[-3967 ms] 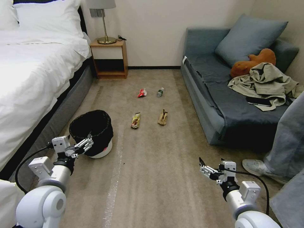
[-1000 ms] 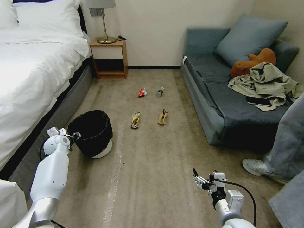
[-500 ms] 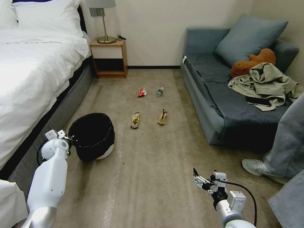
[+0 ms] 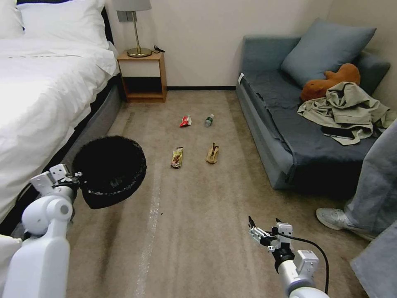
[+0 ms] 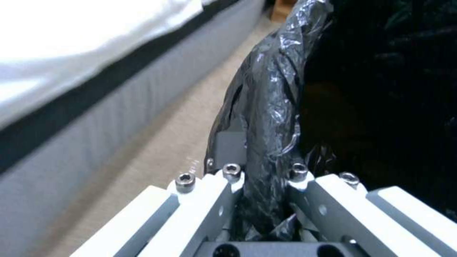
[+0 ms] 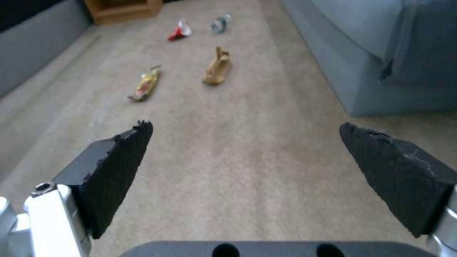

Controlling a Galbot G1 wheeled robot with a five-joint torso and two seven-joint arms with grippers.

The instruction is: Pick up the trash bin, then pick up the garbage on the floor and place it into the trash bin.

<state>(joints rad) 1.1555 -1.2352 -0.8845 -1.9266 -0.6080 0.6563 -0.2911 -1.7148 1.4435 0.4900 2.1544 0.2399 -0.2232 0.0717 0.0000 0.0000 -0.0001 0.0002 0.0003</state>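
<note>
Bin (image 4: pixel 109 171) is off the carpet (image 4: pixel 198 215) beside the bed (image 4: pixel 41 95), rim clamped in my left gripper (image 4: pixel 76 179); a second ago it sat tilted. Litter ahead: wrapper (image 4: pixel 177 157), paper bag (image 4: pixel 212 153). Right gripper (image 4: pixel 257 232) hangs open.

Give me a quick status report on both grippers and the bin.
Left gripper shut on trash bin rim, bin off the carpet. Right gripper open, empty, low over floor. Four garbage pieces on the carpet ahead, path unobstructed.

The left end effector (image 4: pixel 73 179), clamped on its rim, has lifted the black-bag-lined round white bin (image 4: pixel 109 171) off the beige carpet floor (image 4: pixel 198 215).
</note>
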